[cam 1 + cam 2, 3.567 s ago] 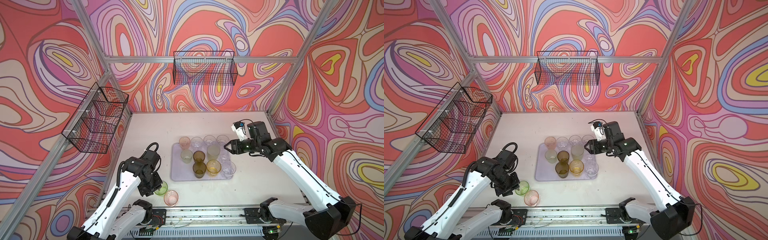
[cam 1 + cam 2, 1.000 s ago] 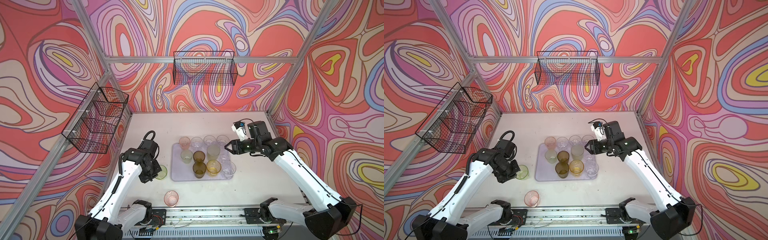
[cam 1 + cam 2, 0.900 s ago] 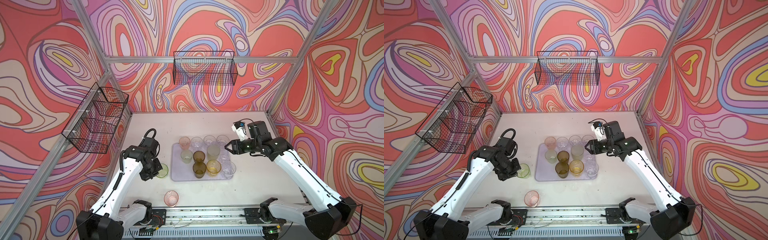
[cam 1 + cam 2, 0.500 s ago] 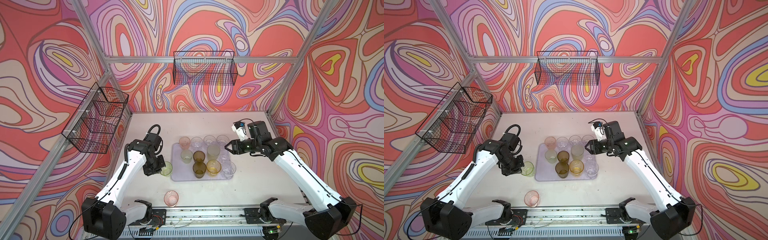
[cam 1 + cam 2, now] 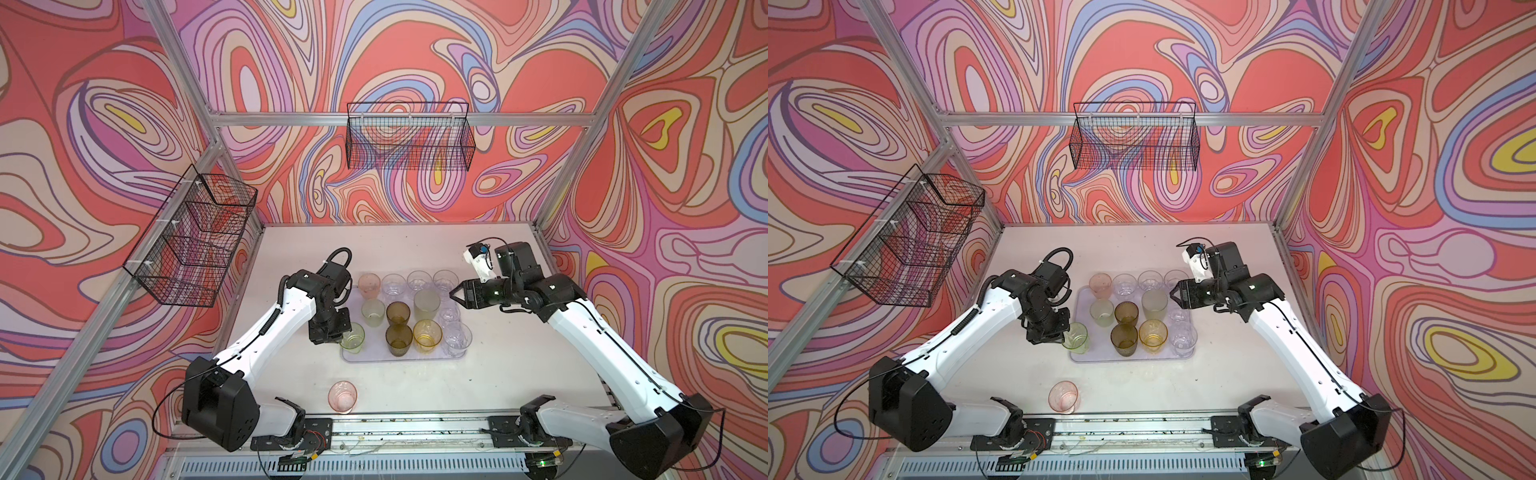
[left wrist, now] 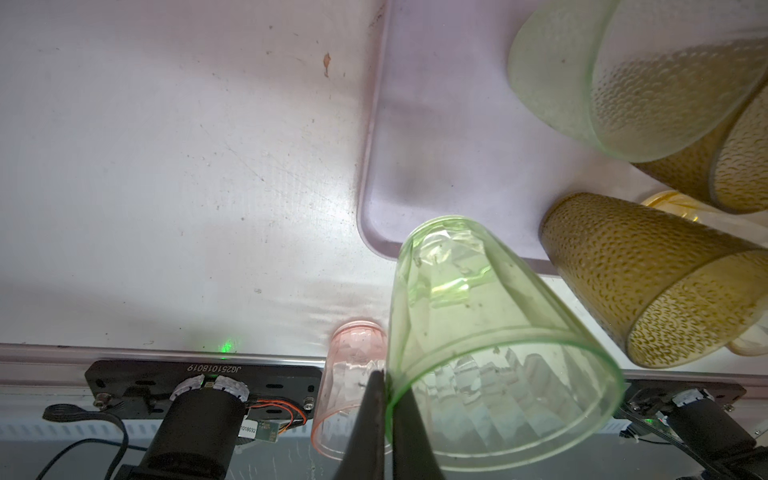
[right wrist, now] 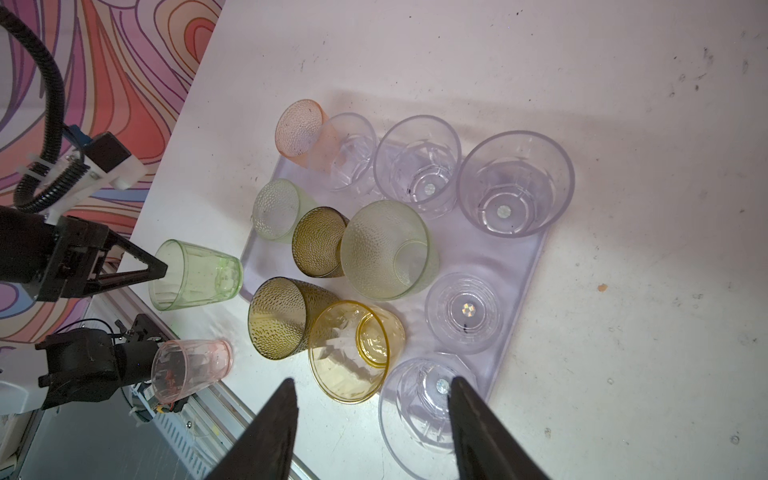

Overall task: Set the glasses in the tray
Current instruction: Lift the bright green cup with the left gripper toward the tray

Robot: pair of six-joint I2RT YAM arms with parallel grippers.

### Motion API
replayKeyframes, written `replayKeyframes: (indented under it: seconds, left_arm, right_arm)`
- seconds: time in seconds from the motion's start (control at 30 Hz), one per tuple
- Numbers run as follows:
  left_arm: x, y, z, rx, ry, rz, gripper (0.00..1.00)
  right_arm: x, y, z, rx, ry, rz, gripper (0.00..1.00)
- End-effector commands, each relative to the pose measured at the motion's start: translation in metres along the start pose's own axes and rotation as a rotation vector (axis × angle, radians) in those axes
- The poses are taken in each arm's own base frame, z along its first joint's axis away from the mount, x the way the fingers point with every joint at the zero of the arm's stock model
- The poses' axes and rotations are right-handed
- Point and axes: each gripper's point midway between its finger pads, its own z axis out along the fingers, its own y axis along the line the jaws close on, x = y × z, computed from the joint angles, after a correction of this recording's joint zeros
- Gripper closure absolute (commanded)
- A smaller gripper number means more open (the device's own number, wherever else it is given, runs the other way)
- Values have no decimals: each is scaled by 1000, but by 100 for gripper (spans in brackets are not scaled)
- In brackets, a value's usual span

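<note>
My left gripper is shut on the rim of a green glass, one finger inside and one outside. The glass hangs tilted at the near left corner of the lilac tray. Both top views show this glass at that corner. Several glasses stand in the tray, clear, pale green, olive-brown and amber. A pink glass stands alone on the table near the front edge. My right gripper hovers open above the tray's right side, holding nothing.
Black wire baskets hang on the left wall and on the back wall. A metal rail with both arm bases runs along the table's front edge. Aluminium frame posts stand at the back corners.
My left arm has carried the green glass from the front left of the table up and right to the tray's near left corner. The right arm and the pink glass have not moved.
</note>
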Motion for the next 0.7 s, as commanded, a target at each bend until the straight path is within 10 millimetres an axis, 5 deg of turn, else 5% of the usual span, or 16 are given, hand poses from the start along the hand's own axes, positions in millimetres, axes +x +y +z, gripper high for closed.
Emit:
replayKeyframes:
  seconds: [0.0,0.67]
  left_arm:
    - [-4,-14,2,18,0,5,100]
    - [-10,-43,35,6,37,31,100]
  right_arm:
    - [-7,2,-8,5,-21,-17,41]
    - [-2,0,-8,16,-9,-17,41]
